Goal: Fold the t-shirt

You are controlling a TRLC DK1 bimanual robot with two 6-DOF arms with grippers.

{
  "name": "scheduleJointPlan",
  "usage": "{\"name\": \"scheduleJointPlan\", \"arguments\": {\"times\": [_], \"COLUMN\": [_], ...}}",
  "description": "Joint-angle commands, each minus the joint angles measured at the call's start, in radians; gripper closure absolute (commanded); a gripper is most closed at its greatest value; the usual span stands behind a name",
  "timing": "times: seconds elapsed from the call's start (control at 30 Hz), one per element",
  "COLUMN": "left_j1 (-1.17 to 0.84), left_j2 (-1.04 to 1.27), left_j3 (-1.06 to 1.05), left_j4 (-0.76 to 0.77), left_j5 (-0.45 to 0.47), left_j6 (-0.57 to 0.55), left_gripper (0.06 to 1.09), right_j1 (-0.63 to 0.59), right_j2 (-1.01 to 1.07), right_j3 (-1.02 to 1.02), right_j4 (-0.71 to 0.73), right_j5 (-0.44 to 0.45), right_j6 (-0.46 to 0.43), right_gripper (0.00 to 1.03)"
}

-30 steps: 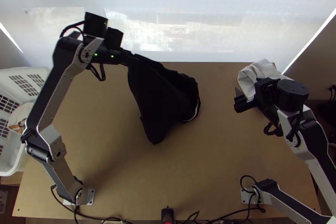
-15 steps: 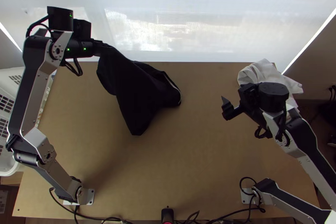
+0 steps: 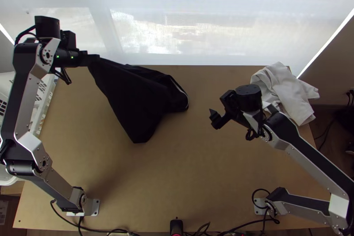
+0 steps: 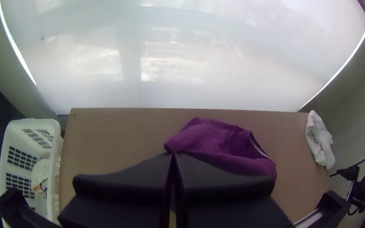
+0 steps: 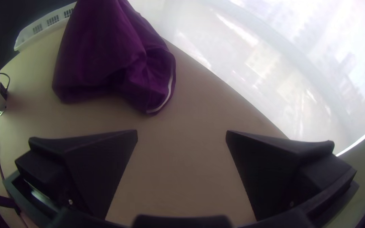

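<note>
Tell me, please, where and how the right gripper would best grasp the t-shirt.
Probably by the white-trimmed edge, approached from the right: that edge of the t-shirt faces the open right gripper, while the left gripper holds the opposite end.

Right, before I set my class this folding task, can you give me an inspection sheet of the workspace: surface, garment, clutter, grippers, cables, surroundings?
Surface: light wooden table; no damage seen.
Job's things: dark t-shirt, unfolded, one end lifted, the rest bunched toward the far edge; a white stripe shows.
Clutter: crumpled white cloth at the far right corner.
Left gripper: shut on the t-shirt's lifted end.
Right gripper: open, holding nothing, right of the t-shirt.
Cables: loose black cables along the near edge and around both arm bases.
Surroundings: white basket with cloth inside, beside the table's left edge; pale translucent screen beyond the far edge.
</note>
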Motion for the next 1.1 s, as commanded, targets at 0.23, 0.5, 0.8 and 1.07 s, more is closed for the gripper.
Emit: {"name": "scheduleJointPlan", "arguments": {"times": [0.23, 0.5, 0.8, 1.07], "left_j1": [0.150, 0.141, 0.145, 0.144], "left_j2": [-0.048, -0.056, -0.059, -0.060], "left_j3": [-0.232, -0.277, -0.320, -0.346], "left_j4": [0.035, 0.054, 0.067, 0.084], "left_j5": [-0.014, -0.014, -0.014, -0.014], "left_j6": [0.013, 0.012, 0.023, 0.032], "left_gripper": [1.05, 1.05, 1.05, 1.05], "right_j1": [0.084, 0.099, 0.136, 0.162], "right_j2": [0.415, 0.653, 0.814, 0.935], "right_j3": [0.161, 0.325, 0.461, 0.572], "right_j4": [0.175, 0.215, 0.213, 0.190], "right_j5": [-0.068, -0.092, -0.100, -0.104], "right_j6": [0.044, 0.065, 0.088, 0.078], "right_gripper": [0.05, 0.05, 0.05, 0.10]}}
